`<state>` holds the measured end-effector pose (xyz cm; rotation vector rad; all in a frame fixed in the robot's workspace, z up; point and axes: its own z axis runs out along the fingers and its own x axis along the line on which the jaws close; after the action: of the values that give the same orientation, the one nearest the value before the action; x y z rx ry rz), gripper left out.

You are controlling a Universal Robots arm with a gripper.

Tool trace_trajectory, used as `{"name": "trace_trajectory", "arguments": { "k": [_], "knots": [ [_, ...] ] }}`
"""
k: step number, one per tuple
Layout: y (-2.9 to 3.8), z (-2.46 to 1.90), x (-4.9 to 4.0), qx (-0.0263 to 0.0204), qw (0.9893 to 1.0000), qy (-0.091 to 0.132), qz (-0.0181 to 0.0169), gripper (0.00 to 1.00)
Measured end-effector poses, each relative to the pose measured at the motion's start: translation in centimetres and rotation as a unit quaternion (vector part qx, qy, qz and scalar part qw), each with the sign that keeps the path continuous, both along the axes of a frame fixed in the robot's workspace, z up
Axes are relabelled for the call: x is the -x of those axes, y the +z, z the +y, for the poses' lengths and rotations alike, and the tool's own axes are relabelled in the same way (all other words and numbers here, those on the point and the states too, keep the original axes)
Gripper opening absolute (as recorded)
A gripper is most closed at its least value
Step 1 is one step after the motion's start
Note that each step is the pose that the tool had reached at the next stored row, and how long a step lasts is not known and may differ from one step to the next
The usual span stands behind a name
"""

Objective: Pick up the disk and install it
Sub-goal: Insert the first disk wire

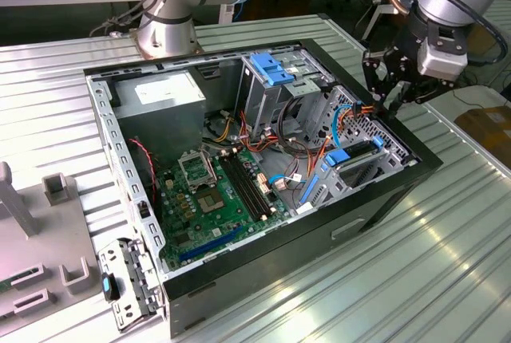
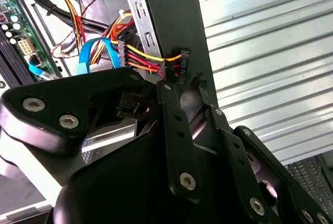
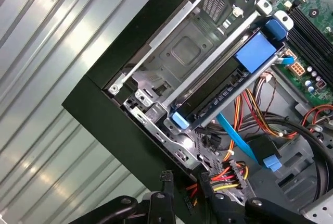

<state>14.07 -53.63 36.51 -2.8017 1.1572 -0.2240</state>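
Observation:
The disk (image 1: 358,151) sits on edge in the drive cage at the open computer case's corner nearest the exterior view's right, held between blue plastic rails. In the first wrist view the disk (image 3: 221,95) shows as a dark slab with a blue tab and a blue clip at its ends. My gripper (image 1: 389,96) hangs just above the case's rim beside that cage, apart from the disk. In both wrist views the gripper (image 2: 183,86) (image 3: 190,200) is close to a black plug (image 2: 183,61) on red, yellow and orange wires.
The black case (image 1: 375,199) lies open on a ribbed metal table. Inside are a green motherboard (image 1: 223,191), a grey power-supply box (image 1: 164,92) and a blue bracket (image 1: 271,68) on the upper cage. Another arm's base (image 1: 168,16) stands behind. Grey fixtures (image 1: 56,191) lie at the exterior view's left.

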Motion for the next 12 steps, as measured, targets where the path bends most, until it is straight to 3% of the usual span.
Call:
{"name": "trace_trajectory", "arguments": {
  "k": [1,3,7,8,10,12],
  "knots": [
    [0.01,0.00,0.00,0.0002,1.0000,0.005,-0.0005,0.32],
    [-0.02,0.01,0.01,0.0003,0.9994,0.035,-0.0011,0.32],
    [-0.12,0.06,-0.01,0.0004,0.9973,0.073,-0.0011,0.32],
    [-0.26,0.11,-0.13,0.0013,0.9962,0.088,-0.0013,0.32],
    [-0.34,0.17,-0.26,0.0023,0.9954,0.096,-0.0019,0.32],
    [-0.35,0.54,-0.36,0.0041,0.9946,0.104,-0.0024,0.32]
  ]
}}
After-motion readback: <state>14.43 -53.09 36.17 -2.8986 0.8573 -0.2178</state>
